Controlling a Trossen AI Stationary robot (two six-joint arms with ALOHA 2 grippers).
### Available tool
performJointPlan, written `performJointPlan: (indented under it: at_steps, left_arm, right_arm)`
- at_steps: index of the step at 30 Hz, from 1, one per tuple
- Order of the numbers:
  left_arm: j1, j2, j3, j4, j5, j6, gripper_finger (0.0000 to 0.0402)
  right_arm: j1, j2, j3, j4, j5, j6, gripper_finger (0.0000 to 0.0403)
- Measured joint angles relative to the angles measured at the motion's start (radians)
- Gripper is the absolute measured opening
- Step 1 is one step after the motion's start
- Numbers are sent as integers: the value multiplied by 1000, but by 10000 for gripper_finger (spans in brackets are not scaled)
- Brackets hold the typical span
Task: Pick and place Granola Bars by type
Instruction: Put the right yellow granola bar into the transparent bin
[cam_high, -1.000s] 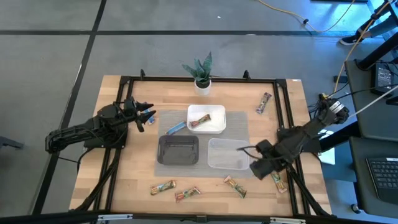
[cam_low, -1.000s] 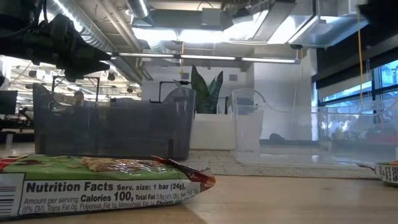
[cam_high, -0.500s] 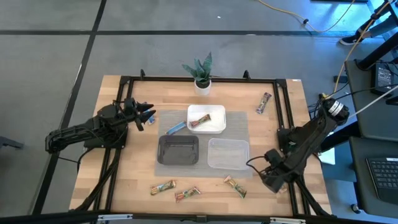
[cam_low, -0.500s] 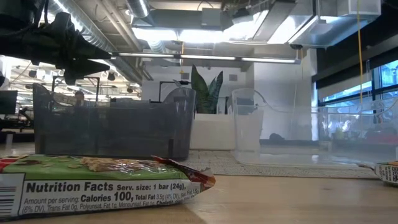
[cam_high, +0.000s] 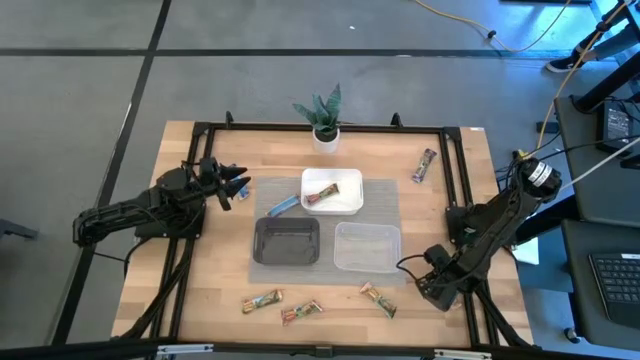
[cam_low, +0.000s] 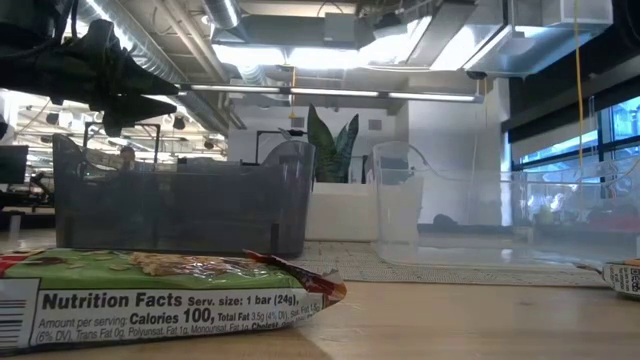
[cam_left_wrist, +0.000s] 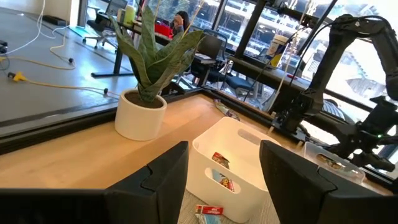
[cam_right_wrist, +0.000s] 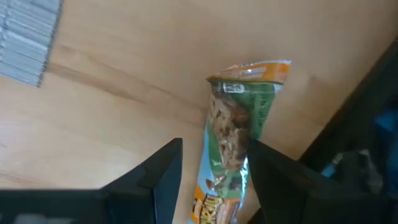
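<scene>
A green-and-tan granola bar (cam_right_wrist: 233, 140) lies flat on the wood by the table's right near edge. My right gripper (cam_right_wrist: 211, 186) (cam_high: 432, 290) hangs over it, open, with one finger on either side of the bar's length. My left gripper (cam_high: 236, 184) (cam_left_wrist: 224, 180) is open and raised over the table's left part, pointing at the white tray (cam_high: 350, 203), which holds a bar (cam_high: 326, 192). A blue bar (cam_high: 283, 205) lies between the white tray and the black tray (cam_high: 287, 241). Three green-and-tan bars (cam_high: 262, 300) (cam_high: 302, 312) (cam_high: 378, 298) lie near the front edge, and a purple bar (cam_high: 424, 165) lies far right.
A clear tray (cam_high: 366, 248) sits right of the black one, on a grey mat. A potted plant (cam_high: 322, 118) stands at the far edge. A black frame rail (cam_high: 462, 200) runs along the table's right side, close to my right gripper. Bare wood shows at the left and front.
My right gripper has swung from the clear tray's near right corner toward the table's near right edge and come down over the green-and-tan bar there. The left arm has kept still and no bar has moved.
</scene>
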Motion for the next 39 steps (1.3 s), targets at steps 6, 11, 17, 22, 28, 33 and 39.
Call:
performJointPlan:
  at_steps: [6, 11, 17, 22, 28, 33, 39]
  left_arm:
    - [0, 0, 0, 0, -2, 0, 192]
    - [0, 0, 0, 0, -5, 0, 192]
    - [0, 0, 0, 0, -7, 0, 192]
    - [0, 0, 0, 0, -7, 1, 192]
    - [0, 0, 0, 0, -8, 1, 192]
    - [0, 0, 0, 0, -8, 1, 192]
    - [0, 0, 0, 0, -7, 1, 192]
  right_arm:
    - [0, 0, -69, 64, -43, 1, 184]
    - [0, -4, -109, 123, -41, -2, 183]
    - [0, -4, -115, 132, -35, -4, 183]
    - [0, -3, -115, 134, -34, -1, 183]
    - [0, -3, -116, 143, -31, -1, 161]
    - [-1, -2, -116, 149, -25, -4, 118]
    - [-1, 0, -103, 142, -25, -28, 86]
